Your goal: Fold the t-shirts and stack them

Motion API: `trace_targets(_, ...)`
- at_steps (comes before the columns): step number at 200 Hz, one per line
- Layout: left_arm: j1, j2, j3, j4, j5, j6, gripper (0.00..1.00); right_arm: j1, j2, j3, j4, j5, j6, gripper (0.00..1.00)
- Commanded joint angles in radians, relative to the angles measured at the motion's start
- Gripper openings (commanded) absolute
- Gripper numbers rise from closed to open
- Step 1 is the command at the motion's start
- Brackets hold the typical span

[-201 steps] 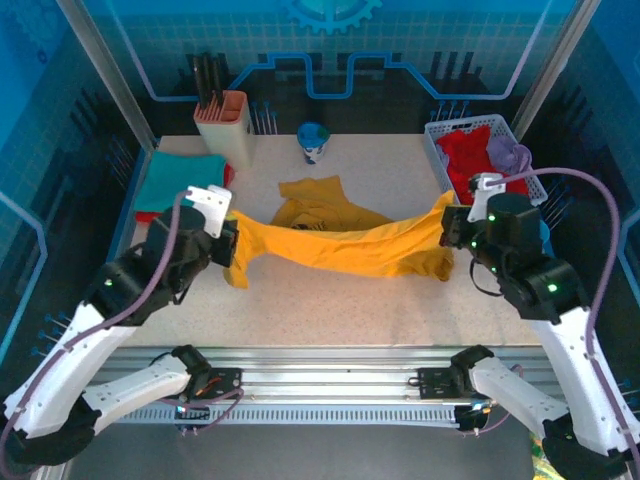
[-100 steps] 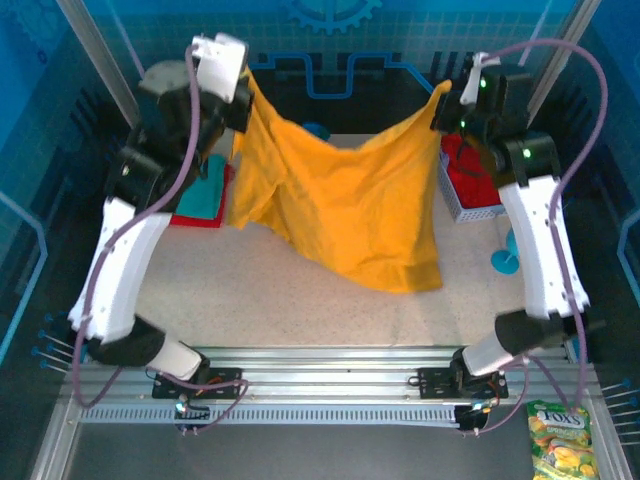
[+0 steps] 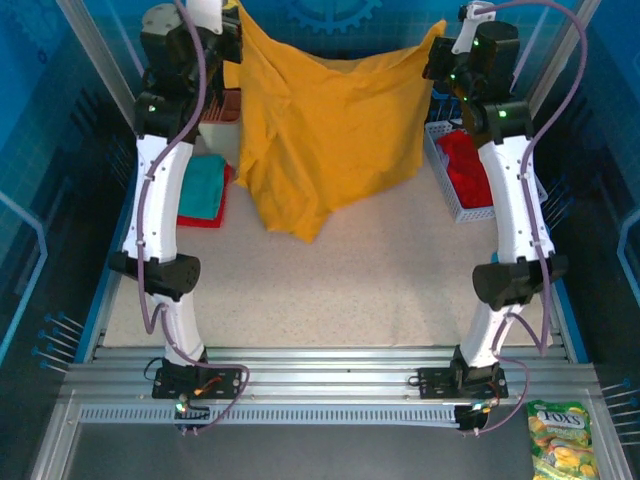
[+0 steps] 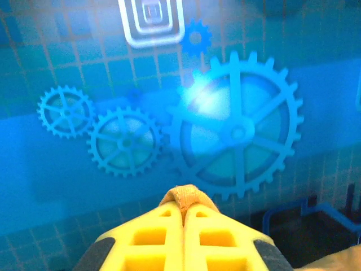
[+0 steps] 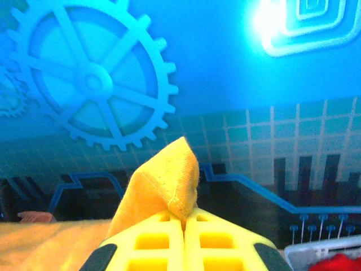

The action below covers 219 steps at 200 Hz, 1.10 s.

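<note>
A mustard-yellow t-shirt (image 3: 320, 140) hangs spread in the air between both raised arms, its lowest point just above the table. My left gripper (image 3: 236, 30) is shut on its upper left corner; a pinch of the cloth (image 4: 186, 197) pokes out between the closed yellow fingers (image 4: 152, 237). My right gripper (image 3: 436, 52) is shut on the upper right corner, a fold of yellow fabric (image 5: 163, 180) standing up from its closed fingers (image 5: 214, 240). A folded teal t-shirt (image 3: 203, 188) lies on a red one (image 3: 197, 218) at the table's left. A red t-shirt (image 3: 470, 170) sits in the basket.
The white mesh basket (image 3: 452, 205) stands at the right back of the table. An orange holder (image 3: 222, 115) stands behind the left arm, partly hidden by the hanging shirt. A snack bag (image 3: 560, 435) lies off the table at the front right.
Both arms have lifted the yellow shirt from lower in the air, where they held it stretched, high toward the back wall. It now hangs open between them.
</note>
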State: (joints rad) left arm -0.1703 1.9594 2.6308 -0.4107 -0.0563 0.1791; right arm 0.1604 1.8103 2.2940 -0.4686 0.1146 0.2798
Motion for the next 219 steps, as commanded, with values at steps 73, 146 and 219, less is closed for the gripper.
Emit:
trace_targets(73,-0.277,-0.625,-0.929,0.508,-0.002,0.338,0.0,-0.055,-0.644,-0.861,0.267,0.023,-0.031,0.0)
trace_targets(146,-0.434,-1.165,-1.739,0.087,-0.312,0.049,0.0,-0.053,-0.912,-1.455,-0.119,-0.064,0.203,0.0)
trace_targets(219,-0.594,-1.11,-1.814,-0.257,-0.269,-0.233,0.0,-0.052,-0.974,-1.573,-0.363,0.047,0.331,0.0)
